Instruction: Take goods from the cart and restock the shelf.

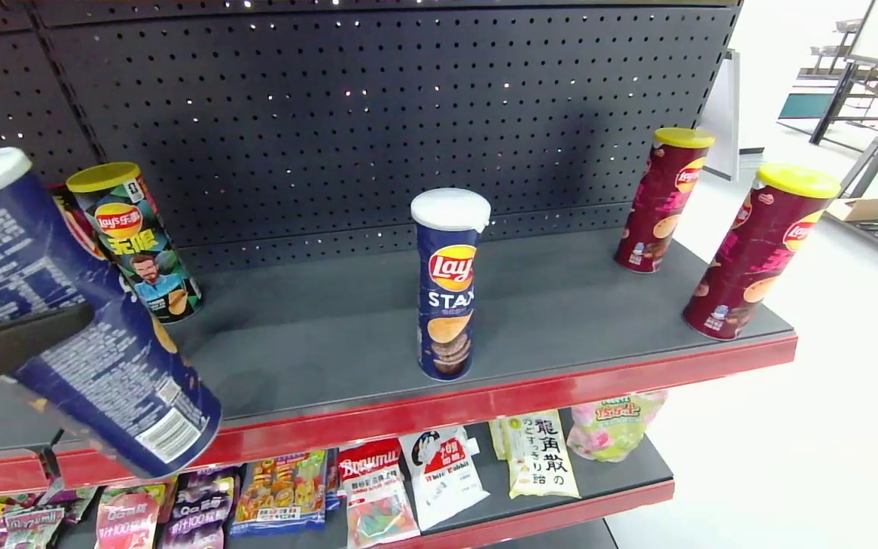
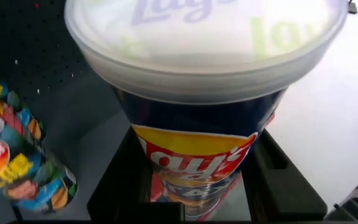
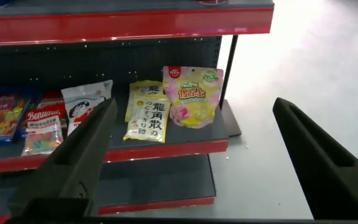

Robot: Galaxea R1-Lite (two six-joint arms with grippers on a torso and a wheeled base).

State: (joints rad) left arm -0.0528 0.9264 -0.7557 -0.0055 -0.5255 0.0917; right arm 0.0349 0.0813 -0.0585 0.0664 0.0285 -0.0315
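Restock partway: left gripper clamps a tilted blue chip can at the left front edge of the upper shelf, not yet set down, several standing cans already there with wide gaps; right gripper spread, empty.

1. Standing blue can, mid-shelf: a round red-and-yellow brand logo with white capitals just beneath it.
2. Tilted blue can, left of the standing blue can: columns of white print too small to read, and a barcode on a white patch near the base.
3. Yellow-lidded can, left of it and behind: the same logo with characters beside it, and bold yellow characters below.
4. Rear maroon can and front maroon can, to its right: one small logo each.
5. Pale yellow bag, below it: a column of bold black characters. White pouch beside that bag: red lettering.
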